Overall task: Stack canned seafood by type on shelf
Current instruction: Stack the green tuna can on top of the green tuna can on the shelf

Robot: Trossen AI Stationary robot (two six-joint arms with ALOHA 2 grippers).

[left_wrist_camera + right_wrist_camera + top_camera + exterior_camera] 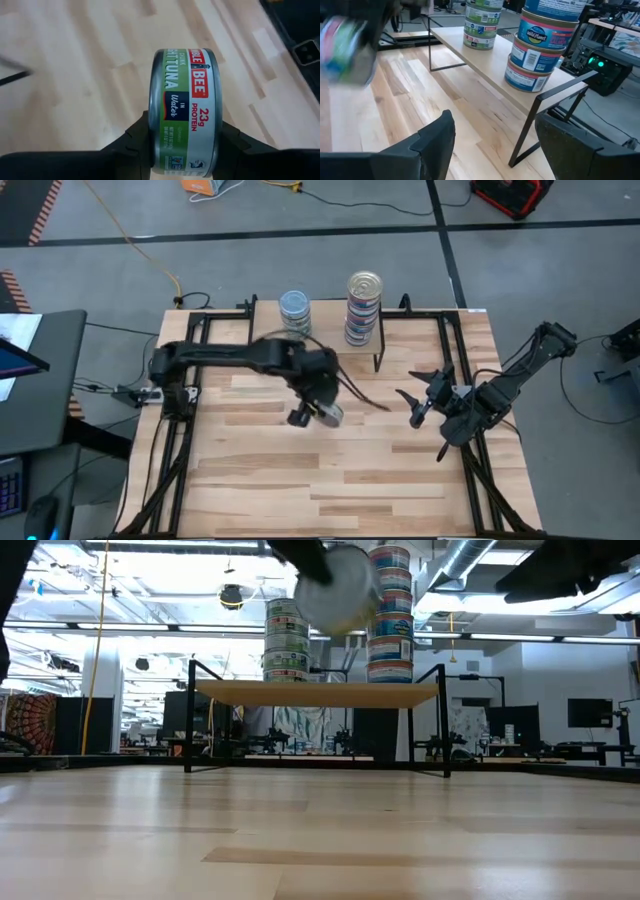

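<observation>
A: The left gripper (182,145) was pinching a green-labelled tuna tin (186,110) by its flat faces, lifted clear of the table (330,480).

B: And the right gripper (492,145)?

A: Waiting at three o'clock, fingers spread, empty.

B: Where should the tin have gone?

A: Probably the green stack (295,310) at eleven o'clock on the shelf (490,55), though motion blurred it. It needed carrying level and setting squarely on top, clear of the blue-and-pink stack (363,307) at one o'clock

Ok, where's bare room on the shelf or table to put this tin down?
The left gripper holds a green-label tuna tin. On the shelf, the gap between the green stack and the blue stack is bare but narrow. The tabletop nearer the camera is wide open; the right gripper waits open at the right.
</observation>
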